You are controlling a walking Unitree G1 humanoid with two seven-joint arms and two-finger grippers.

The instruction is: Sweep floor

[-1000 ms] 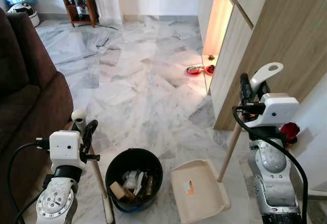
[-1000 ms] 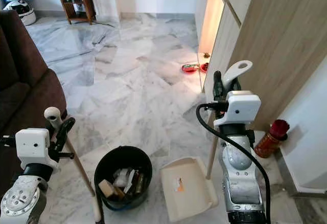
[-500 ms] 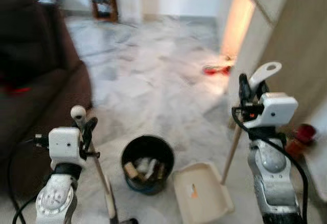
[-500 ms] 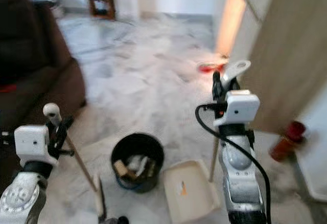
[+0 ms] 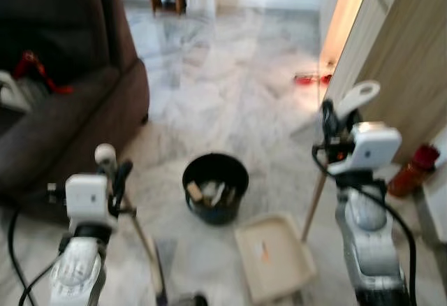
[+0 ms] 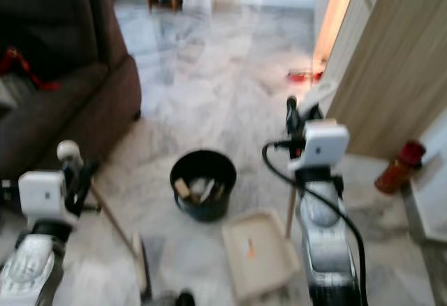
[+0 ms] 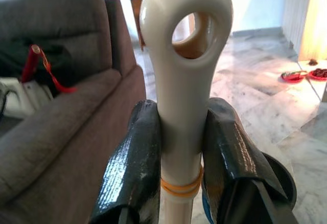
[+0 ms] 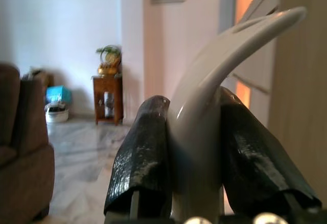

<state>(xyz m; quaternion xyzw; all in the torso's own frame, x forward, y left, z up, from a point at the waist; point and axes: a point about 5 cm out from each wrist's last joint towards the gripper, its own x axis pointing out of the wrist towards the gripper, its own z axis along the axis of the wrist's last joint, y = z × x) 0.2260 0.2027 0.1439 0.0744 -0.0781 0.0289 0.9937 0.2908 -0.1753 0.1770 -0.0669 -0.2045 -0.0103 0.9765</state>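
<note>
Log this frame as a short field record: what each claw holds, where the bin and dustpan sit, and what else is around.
left claw: shut on the broom handle
right claw: shut on the dustpan handle
dustpan: tray flat on the marble floor, beside the bin
bin: black, upright, scraps inside
sofa: dark brown, on the robot's left
wooden cabinet: on the robot's right
red bottle: on the floor by the cabinet

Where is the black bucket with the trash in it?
In the left eye view, the black bucket stands on the marble floor between the two arms, just behind the cream dustpan and right of the brown sofa.
</note>
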